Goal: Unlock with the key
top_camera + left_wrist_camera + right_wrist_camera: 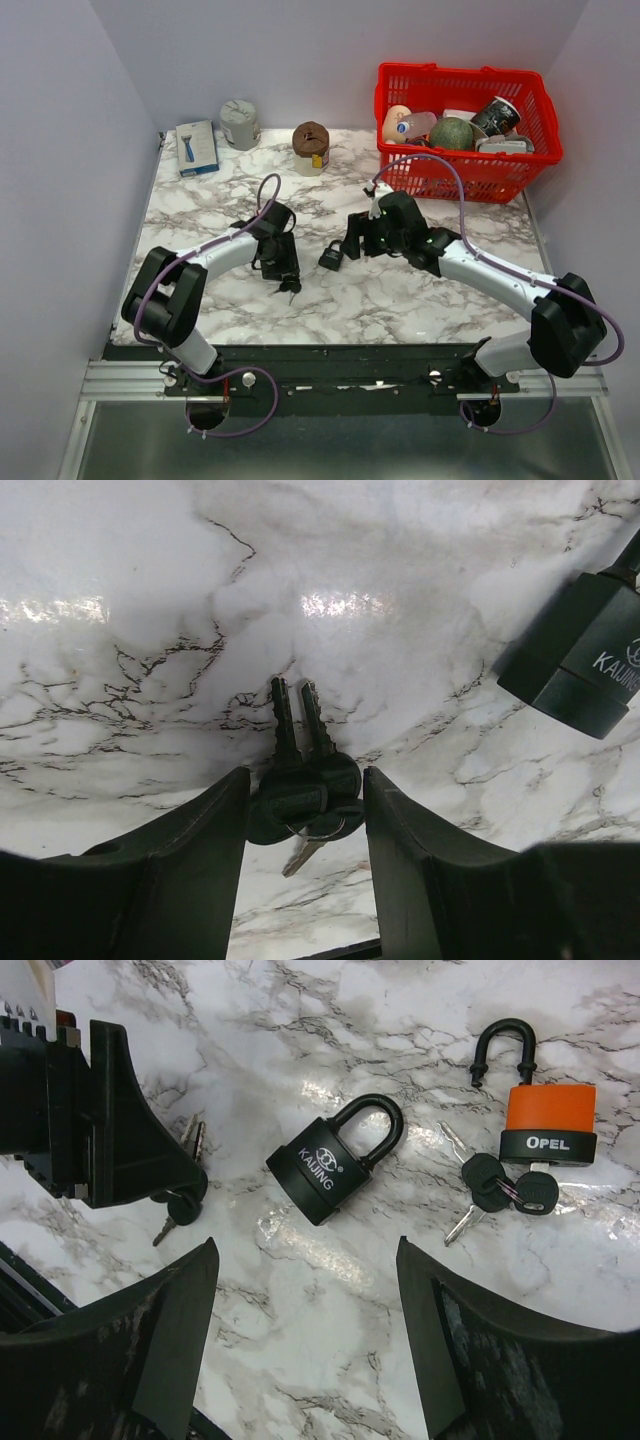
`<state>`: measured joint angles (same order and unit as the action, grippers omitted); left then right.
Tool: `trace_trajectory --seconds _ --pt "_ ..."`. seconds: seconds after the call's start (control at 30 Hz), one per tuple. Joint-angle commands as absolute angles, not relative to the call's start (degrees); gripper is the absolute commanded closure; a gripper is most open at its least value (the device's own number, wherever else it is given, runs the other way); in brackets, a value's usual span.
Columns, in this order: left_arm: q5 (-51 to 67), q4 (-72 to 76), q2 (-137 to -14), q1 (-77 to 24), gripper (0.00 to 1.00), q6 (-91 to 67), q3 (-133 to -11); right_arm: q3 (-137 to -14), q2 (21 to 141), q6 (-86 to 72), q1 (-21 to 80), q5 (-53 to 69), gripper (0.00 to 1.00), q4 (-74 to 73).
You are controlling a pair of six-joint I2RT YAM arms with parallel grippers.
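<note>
Looking past your left gripper (305, 792), you see its two fingers closing around the black heads of the keys (300, 785), with the key tips lying on the marble table (120, 680). Your right gripper (305, 1255) hangs with its fingers wide apart, holding nothing, over the black padlock (325, 1170). That lock lies flat, near the keys. An orange padlock (548, 1110) lies beside it, with spare keys (505, 1185) touching its bottom
</note>
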<state>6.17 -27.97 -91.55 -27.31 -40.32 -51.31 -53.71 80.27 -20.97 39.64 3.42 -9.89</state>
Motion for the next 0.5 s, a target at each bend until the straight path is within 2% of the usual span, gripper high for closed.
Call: trace_trajectory --seconds 0.0,0.27,0.47 --pt "0.71 -35.15 -95.36 -30.23 0.43 -39.11 -50.36 -52.38 78.31 -21.62 39.64 1.41 0.21 -9.23" --pt "-0.35 -37.18 -95.71 -31.03 0.51 -40.08 -49.66 -50.71 77.17 -23.03 39.64 0.62 0.21 -8.26" --pt "0.0 -35.86 -94.4 -31.11 0.7 -40.25 -47.99 -50.27 76.99 -23.29 39.64 0.97 0.2 -8.0"
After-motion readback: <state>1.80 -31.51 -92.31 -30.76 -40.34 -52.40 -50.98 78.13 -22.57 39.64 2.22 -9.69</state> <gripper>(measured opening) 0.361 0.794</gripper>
